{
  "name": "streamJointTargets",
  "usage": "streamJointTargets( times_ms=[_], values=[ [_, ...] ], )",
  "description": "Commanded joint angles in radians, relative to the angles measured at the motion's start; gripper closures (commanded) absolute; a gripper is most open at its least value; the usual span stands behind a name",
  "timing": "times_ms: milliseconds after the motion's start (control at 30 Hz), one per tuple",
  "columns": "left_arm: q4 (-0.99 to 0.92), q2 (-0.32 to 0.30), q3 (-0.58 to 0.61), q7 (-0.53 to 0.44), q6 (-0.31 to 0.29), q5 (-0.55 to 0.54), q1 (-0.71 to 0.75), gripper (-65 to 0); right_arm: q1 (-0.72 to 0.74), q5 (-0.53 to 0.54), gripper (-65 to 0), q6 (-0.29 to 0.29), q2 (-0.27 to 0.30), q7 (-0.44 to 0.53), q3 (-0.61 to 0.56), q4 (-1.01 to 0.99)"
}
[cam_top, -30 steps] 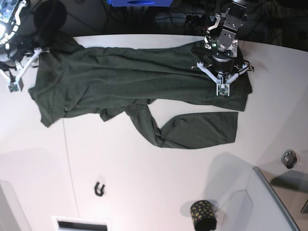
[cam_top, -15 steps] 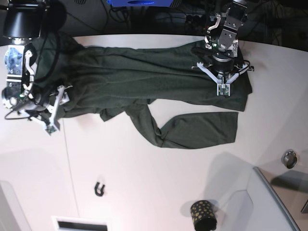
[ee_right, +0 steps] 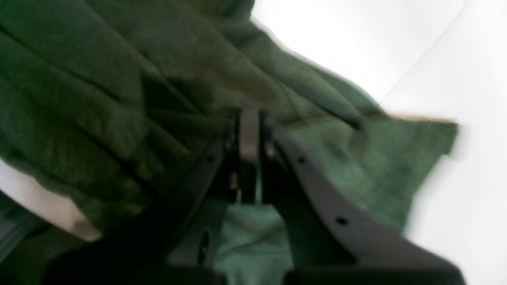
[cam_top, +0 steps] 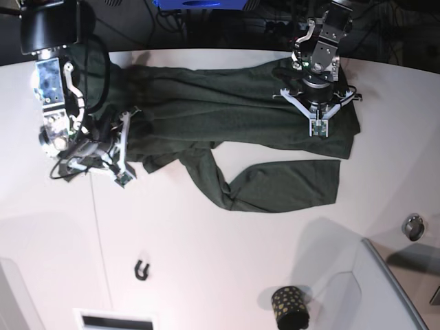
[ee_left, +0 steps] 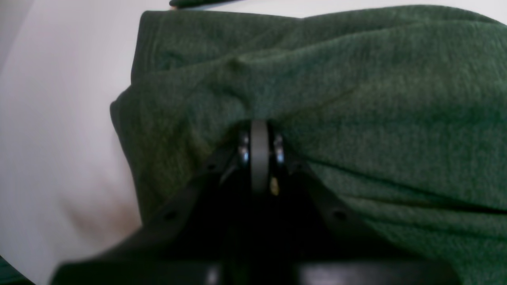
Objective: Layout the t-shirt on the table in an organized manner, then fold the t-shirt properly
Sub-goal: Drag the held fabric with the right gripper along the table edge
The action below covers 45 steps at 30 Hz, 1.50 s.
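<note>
Since a second ago, your right end effector has swung in from the desk's far corner, carrying the shirt's end with it, so that side of the t-shirt is now bunched inward. Your left end effector has not moved.

You see the dark green t-shirt stretched in a long band across the far part of the white desk, with a folded flap trailing toward the middle.

In the right wrist view, your right end effector has its jaws together, pinched on a gathered ridge of the t-shirt, though the picture is blurred. In the left wrist view, your left end effector is likewise clamped on a raised fold of the t-shirt near its hem edge.

Near you, a small black gold-dotted cup stands on the desk beside a grey raised panel.
</note>
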Motion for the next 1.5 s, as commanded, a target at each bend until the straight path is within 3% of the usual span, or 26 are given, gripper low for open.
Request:
streamJointTargets(
  times_ms=[0,233,567,767,867,933,1000,1100,1167,1233,1333,1467],
  values=[
    [0.007,-0.002,-0.001,0.021,-0.011,-0.011,0.003,0.0,0.033,0.009,-1.4,0.003,0.003,0.034,-0.007,-0.025],
    [0.007,-0.002,-0.001,0.019,-0.011,-0.011,0.003,0.0,0.179,0.009,-1.2,0.003,-0.036,0.143,-0.091,-0.387],
    [-0.005,0.010,-0.002,0.019,-0.011,-0.003,-0.054,0.0,0.456,0.006,-1.2,-0.003,-0.068,0.460,-0.096,-0.863],
    [0.006,0.012,-0.002,0.022,0.038,-0.003,-0.086,0.0,0.553,0.006,-1.7,-0.003,-0.062,0.595,-0.096,-0.966],
    [0.007,0.012,-0.001,0.022,0.052,-0.011,-0.089,0.0,0.571,0.006,-2.4,-0.003,-0.036,0.566,-0.091,-0.926],
    [0.007,0.012,-0.001,0.022,0.052,-0.011,-0.086,0.0,0.562,0.011,-5.6,-0.003,0.001,0.441,-0.074,-0.794],
    [0.007,0.010,-0.001,0.022,0.052,-0.010,-0.081,0.0,0.488,0.011,-9.6,-0.003,0.030,0.304,0.021,-0.577],
    [0.000,0.010,-0.001,0.022,0.050,-0.011,-0.077,0.0,0.389,0.008,-23.4,-0.002,0.042,0.229,0.196,-0.324],
    [-0.002,0.012,0.005,0.022,0.050,-0.011,-0.077,0.0,0.381,0.006,-35.3,0.000,0.047,0.189,0.227,-0.292],
    [-0.002,0.012,0.007,0.021,0.050,-0.011,-0.077,0.0,0.378,0.006,-38.9,0.001,0.073,0.174,0.227,-0.313],
    [0.004,0.012,0.005,0.021,0.050,-0.011,-0.075,0.0,0.387,0.006,-39.0,0.001,0.079,0.180,0.231,-0.421],
    [0.006,0.012,0.004,0.021,0.050,-0.011,-0.073,0.0,0.409,0.006,-39.0,0.001,0.084,0.267,0.233,-0.547]
  ],
)
